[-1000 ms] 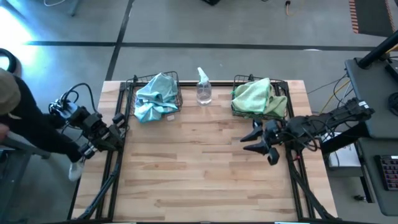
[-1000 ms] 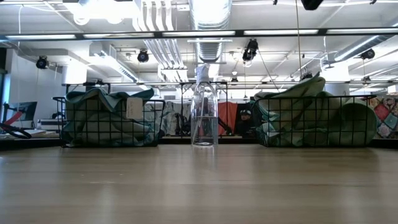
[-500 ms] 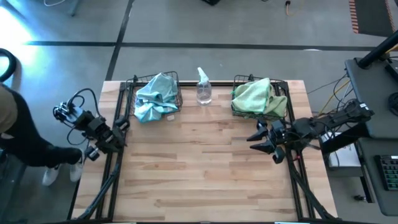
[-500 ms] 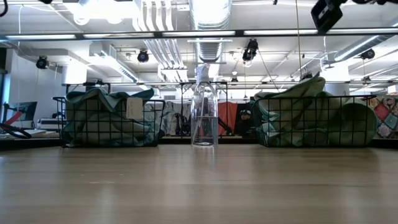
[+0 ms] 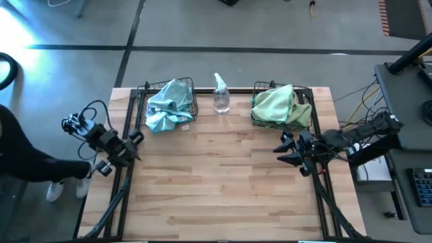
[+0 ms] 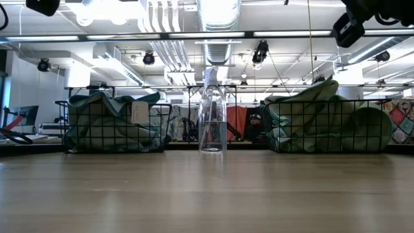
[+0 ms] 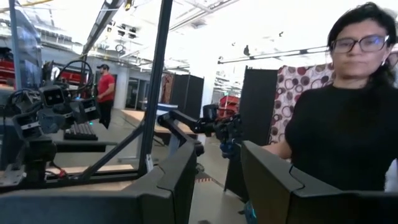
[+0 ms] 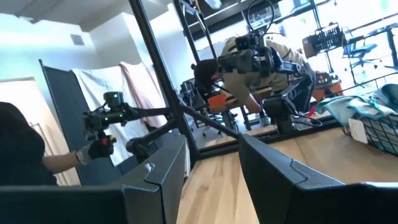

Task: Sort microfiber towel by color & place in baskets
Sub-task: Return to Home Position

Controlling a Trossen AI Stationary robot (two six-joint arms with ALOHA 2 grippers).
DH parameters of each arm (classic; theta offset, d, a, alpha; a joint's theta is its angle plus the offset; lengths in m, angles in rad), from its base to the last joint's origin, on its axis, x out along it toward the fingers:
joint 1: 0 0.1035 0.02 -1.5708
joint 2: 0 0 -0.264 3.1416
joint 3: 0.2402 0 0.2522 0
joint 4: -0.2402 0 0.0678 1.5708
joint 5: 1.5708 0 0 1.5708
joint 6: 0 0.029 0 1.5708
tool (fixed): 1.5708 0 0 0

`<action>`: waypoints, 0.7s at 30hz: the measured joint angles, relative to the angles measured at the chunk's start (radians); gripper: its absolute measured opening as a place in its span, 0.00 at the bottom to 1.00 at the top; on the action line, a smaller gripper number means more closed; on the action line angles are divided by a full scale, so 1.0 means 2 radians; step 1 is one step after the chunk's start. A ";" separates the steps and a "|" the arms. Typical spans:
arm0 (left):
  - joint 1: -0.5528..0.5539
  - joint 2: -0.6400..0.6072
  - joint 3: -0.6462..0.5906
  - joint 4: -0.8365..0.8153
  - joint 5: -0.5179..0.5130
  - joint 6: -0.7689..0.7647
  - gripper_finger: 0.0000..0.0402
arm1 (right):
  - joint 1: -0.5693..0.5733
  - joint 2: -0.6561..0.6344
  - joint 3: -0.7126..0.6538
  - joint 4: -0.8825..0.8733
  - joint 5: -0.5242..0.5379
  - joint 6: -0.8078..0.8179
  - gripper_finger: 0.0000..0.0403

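Light blue towels (image 5: 167, 105) fill the left black wire basket (image 5: 192, 101) at the table's far edge, one hanging over its near rim. Pale yellow-green towels (image 5: 275, 104) are heaped in the right basket (image 5: 307, 106). The low view shows the blue heap (image 6: 113, 123) and the green heap (image 6: 326, 120) behind the mesh. My left gripper (image 5: 135, 143) is open and empty, raised at the table's left edge. My right gripper (image 5: 285, 150) is open and empty, raised over the table's right side, near of the green basket.
A clear spray bottle (image 5: 221, 94) stands between the baskets at the far edge. Black frame rails (image 5: 120, 182) run along both side edges. A person (image 5: 23, 165) stands just off the table's left side. Bare wood spans the middle and near part.
My right gripper has drawn back toward the table's right edge and come down. My left gripper has come down and shifted slightly along the left edge. The person at the left has moved. The towels and baskets have stayed put.
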 joint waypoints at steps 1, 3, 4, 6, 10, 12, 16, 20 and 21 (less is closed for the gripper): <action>0.000 -0.004 -0.006 0.000 -0.002 0.004 0.28 | 0.000 -0.005 -0.005 0.000 0.000 0.000 0.36; 0.001 -0.006 -0.016 0.001 -0.006 0.013 0.28 | 0.000 -0.014 -0.015 0.000 0.000 0.000 0.36; 0.001 -0.006 -0.020 0.000 -0.010 0.015 0.28 | 0.000 -0.019 -0.020 0.000 0.000 -0.001 0.36; 0.001 -0.006 -0.029 0.002 -0.024 0.016 0.28 | 0.000 -0.028 -0.031 0.000 0.000 -0.001 0.36; 0.001 -0.006 -0.045 0.002 -0.042 0.016 0.28 | 0.000 -0.044 -0.049 0.002 0.000 -0.001 0.36; 0.001 -0.006 -0.049 0.002 -0.043 0.023 0.28 | 0.000 -0.049 -0.055 0.003 0.000 -0.001 0.36; 0.001 -0.005 -0.051 -0.015 -0.043 0.046 0.28 | 0.000 -0.053 -0.073 0.006 0.000 -0.002 0.36; 0.001 -0.004 -0.051 -0.041 -0.045 0.065 0.28 | 0.000 -0.054 -0.089 0.003 0.001 -0.001 0.36; 0.001 -0.004 -0.051 -0.042 -0.050 0.066 0.28 | 0.000 -0.054 -0.089 0.007 0.001 -0.003 0.36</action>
